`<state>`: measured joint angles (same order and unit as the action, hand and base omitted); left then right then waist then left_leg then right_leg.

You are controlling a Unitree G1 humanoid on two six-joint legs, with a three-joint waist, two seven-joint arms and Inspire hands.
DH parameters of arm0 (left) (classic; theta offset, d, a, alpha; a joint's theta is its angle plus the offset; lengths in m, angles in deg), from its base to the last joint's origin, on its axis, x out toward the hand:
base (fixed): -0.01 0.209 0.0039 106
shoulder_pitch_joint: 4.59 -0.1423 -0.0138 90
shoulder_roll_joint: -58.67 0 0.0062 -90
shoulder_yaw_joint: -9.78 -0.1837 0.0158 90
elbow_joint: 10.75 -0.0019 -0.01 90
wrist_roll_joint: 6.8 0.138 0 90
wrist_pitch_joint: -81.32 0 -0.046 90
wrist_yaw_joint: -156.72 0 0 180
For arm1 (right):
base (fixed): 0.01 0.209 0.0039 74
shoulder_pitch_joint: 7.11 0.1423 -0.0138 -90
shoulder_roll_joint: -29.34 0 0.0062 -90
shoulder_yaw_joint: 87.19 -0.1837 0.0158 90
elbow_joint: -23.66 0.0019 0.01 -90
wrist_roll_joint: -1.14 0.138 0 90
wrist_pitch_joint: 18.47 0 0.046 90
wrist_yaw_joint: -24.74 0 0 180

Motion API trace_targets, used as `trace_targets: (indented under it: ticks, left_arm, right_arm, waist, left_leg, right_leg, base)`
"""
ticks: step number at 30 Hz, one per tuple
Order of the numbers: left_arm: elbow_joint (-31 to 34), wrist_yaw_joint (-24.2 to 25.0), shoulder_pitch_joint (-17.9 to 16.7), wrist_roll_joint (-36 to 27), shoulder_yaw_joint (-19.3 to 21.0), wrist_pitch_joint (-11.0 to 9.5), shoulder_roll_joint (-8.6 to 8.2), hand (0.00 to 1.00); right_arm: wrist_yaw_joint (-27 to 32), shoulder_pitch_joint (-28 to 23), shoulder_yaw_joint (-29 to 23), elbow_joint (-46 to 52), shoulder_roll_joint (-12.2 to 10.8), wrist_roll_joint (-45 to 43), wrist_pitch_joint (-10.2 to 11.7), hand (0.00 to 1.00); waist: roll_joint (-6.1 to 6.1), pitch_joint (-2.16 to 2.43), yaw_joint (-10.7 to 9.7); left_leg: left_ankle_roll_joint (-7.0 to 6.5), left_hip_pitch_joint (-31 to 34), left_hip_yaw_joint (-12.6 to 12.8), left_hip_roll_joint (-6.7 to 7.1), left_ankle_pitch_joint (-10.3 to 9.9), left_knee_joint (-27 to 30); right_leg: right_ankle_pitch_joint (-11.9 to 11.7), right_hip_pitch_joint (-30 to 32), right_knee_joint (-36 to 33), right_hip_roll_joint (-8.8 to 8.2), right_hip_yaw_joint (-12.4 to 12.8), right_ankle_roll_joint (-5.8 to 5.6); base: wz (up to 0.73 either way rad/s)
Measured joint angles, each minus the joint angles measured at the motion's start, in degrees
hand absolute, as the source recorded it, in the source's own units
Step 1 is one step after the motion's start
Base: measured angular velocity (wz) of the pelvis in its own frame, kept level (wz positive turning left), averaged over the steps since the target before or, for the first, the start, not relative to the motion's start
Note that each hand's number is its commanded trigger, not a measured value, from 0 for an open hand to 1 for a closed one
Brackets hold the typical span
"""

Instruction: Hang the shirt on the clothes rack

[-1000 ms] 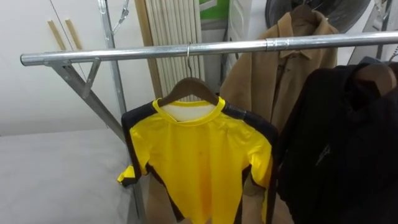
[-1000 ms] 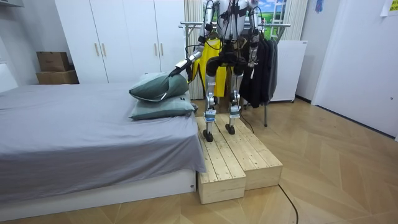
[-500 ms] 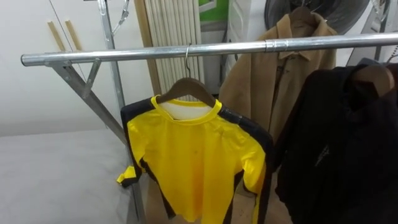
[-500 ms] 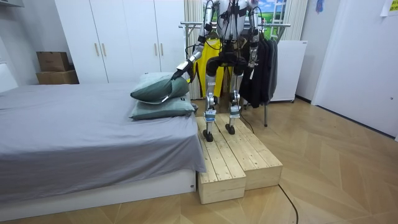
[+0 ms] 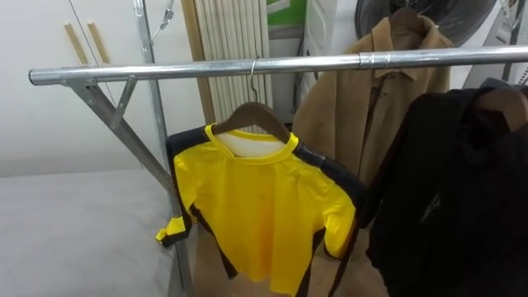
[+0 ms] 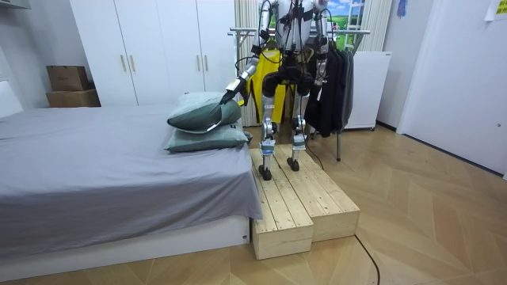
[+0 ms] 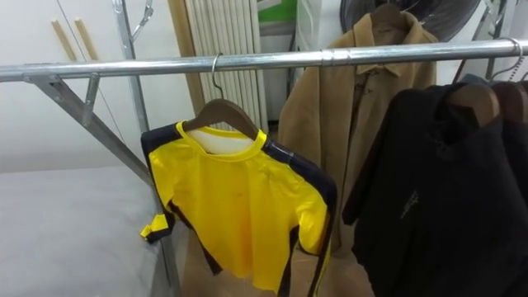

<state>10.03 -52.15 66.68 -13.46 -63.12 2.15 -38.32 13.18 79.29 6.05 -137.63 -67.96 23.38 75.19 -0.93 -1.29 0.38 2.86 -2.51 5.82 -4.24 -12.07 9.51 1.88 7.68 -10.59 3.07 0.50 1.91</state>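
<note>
Green pillows (image 6: 200, 115) sit by the left hand (image 6: 230, 87); the right hand (image 6: 321, 78) hangs low. I cannot tell if either is open or closed. Ahead, a yellow shirt with black sleeves (image 5: 264, 210) hangs on a brown wooden hanger (image 5: 252, 115) from the silver metal rail (image 5: 190, 70), black jacket (image 5: 454, 190) beside, tan coat (image 5: 363, 107) behind

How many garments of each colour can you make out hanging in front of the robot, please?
Yellow shirt: 1
Tan coat: 1
Black jacket: 1 (dark cloth at the right edge cannot be told apart from it)
Total: 3
</note>
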Motion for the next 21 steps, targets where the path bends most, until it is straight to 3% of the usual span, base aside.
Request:
trace_targets:
  ticks: [21]
  left_arm:
    - [0.01, 0.24, 0.02, -0.08, -0.21, 0.00, 0.47, 0.00]
  right_arm:
    - [-0.05, 0.25, 1.50, -0.38, -0.35, 0.02, 0.05, 0.00]
  waist:
    - [-0.05, 0.01, 0.00]
  left_leg:
    - [0.01, -0.17, -1.00, -0.01, 0.00, 0.01]
  right_leg:
    - [-0.07, -0.85, 0.84, -0.03, -0.73, 0.00]
  base:
    - [0.01]
